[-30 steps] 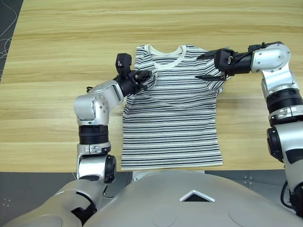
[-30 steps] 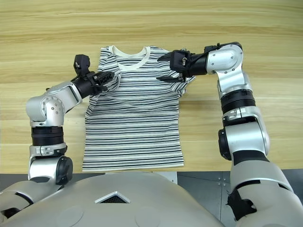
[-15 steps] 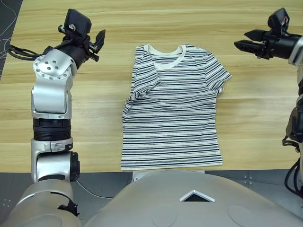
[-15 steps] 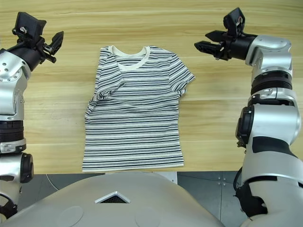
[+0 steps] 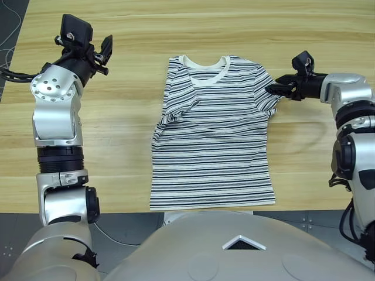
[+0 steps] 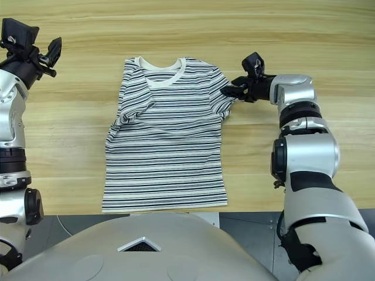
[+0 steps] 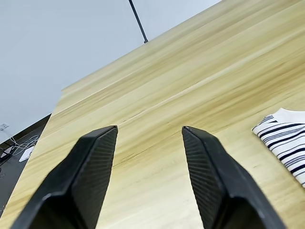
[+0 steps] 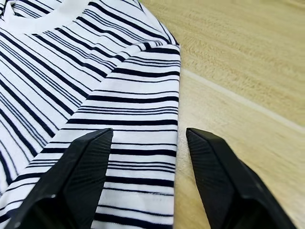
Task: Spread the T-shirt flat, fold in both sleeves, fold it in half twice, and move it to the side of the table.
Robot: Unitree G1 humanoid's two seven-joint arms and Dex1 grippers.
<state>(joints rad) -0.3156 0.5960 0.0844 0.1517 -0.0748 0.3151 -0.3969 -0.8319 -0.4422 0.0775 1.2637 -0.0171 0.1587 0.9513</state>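
– Right gripper (image 5: pixel 275 89) is back down at the T-shirt (image 5: pixel 211 140). Half a second ago it was hanging way out over bare table (image 5: pixel 176 23), and now its fingers are spread apart with the tips right at the outer edge of the right sleeve (image 5: pixel 268 98). The wrist cam shows the striped sleeve lying between the two fingers. Can't tell if they're actually touching the cloth yet, though.

– And the left gripper (image 5: pixel 107 55)?

– Barely budged. It's up and off to the far left, well away from the shirt, fingers apart and nothing in them. A second ago both grippers were on the shirt at the shoulders, then both swung out wide, and only the right one has come back.

– So where's the shirt at?

– Same spot, flat in the middle of the near half of the table, collar pointing away from the robot. The left sleeve (image 5: pixel 170 114) looks already tucked in over the body, a bit rumpled. The right one is sticking out to the side.

– So the right sleeve is next?

– That's the read. It'll probably pinch that hem and flip it inward. The two half-folds and the slide to the side of the table haven't been done yet.
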